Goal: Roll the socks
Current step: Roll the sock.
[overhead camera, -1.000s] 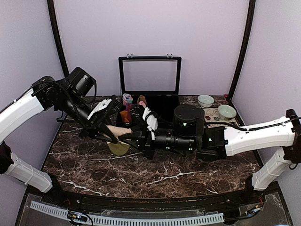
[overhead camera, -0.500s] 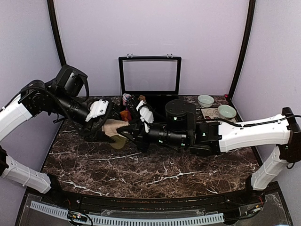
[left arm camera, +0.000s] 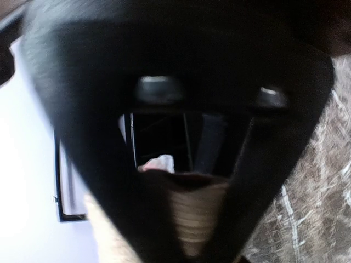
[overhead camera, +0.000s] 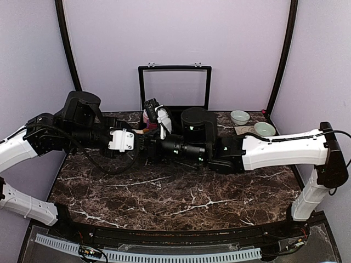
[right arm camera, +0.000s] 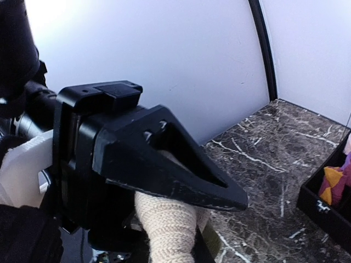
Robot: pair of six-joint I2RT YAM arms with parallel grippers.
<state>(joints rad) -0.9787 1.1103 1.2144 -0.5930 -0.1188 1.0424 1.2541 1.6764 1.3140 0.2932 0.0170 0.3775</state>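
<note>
The striped sock shows only as tan knit: in the right wrist view (right arm camera: 167, 224), with an olive bit (right arm camera: 213, 242) beside it, and in the left wrist view (left arm camera: 198, 211). In the top view the arms hide it. My left gripper (overhead camera: 134, 143) and right gripper (overhead camera: 147, 147) meet tip to tip above the table's back left, both shut on this sock. The left gripper's black finger (right arm camera: 164, 159) fills the right wrist view. The pink sock (overhead camera: 148, 115) lies at the black box behind them.
A black box (overhead camera: 189, 118) with a raised lid (overhead camera: 174, 87) stands at the back middle; its corner, with orange and magenta bundles (right arm camera: 332, 183), shows in the right wrist view. Two bowls (overhead camera: 239, 116) (overhead camera: 264, 129) sit at the back right. Walls enclose three sides.
The right gripper moved to the left and back, and the left gripper a little to the right, with the sock, lifting it. The tan foot and olive toe seen over the table earlier are now hidden between the arms.
</note>
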